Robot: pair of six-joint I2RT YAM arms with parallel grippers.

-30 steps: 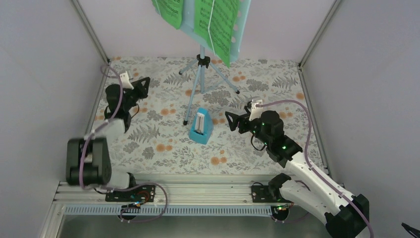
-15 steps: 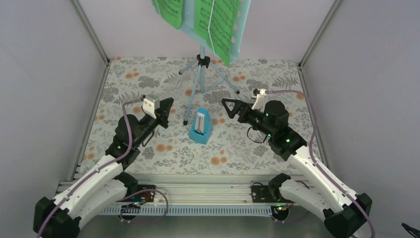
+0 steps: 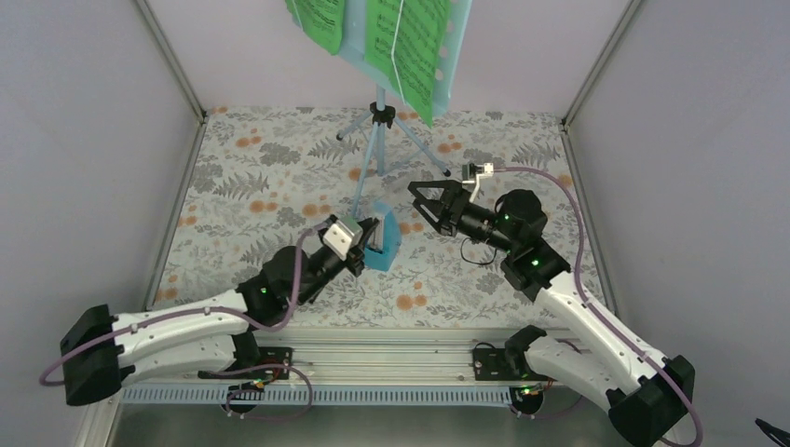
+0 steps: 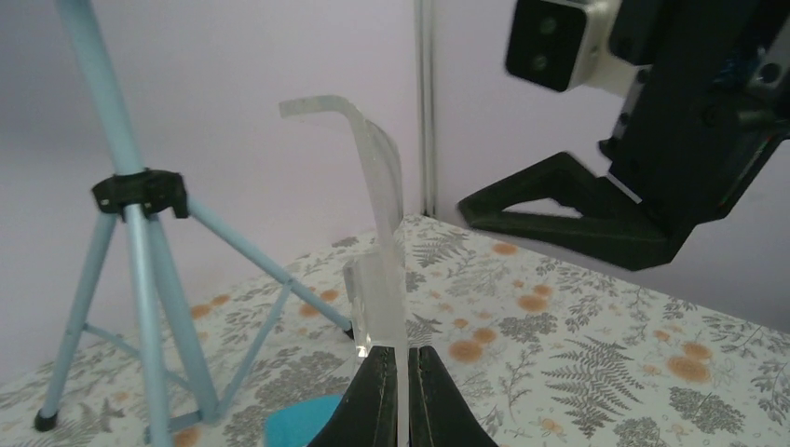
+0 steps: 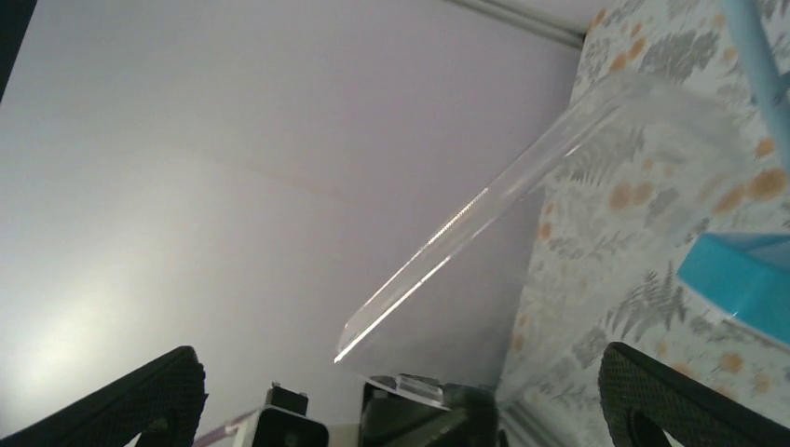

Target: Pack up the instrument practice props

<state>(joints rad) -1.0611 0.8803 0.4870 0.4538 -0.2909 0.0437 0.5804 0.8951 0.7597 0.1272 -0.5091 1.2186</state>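
Note:
The pale blue music stand (image 3: 376,154) stands at the back, with green sheet-music pages (image 3: 407,47) on its desk. In front of it sits the small blue metronome (image 3: 388,238). My left gripper (image 3: 369,237) is in the air above the metronome. In the left wrist view it (image 4: 401,372) is shut on a clear plastic strip (image 4: 377,233) that rises from between its fingers, with a corner of the metronome (image 4: 298,424) just below. My right gripper (image 3: 422,206) hangs open just right of the metronome, with nothing between its fingers (image 5: 172,396).
The stand's tripod legs (image 4: 140,200) spread over the floral tabletop (image 3: 261,177) just behind the metronome. Pale walls with metal corner posts (image 3: 172,65) close in the left, back and right. The two grippers are close together, the right gripper's finger (image 4: 568,214) large in the left wrist view.
My left arm has swung from the left across to above the metronome, staying shut. My right gripper has moved a little up and left toward the stand, still open.

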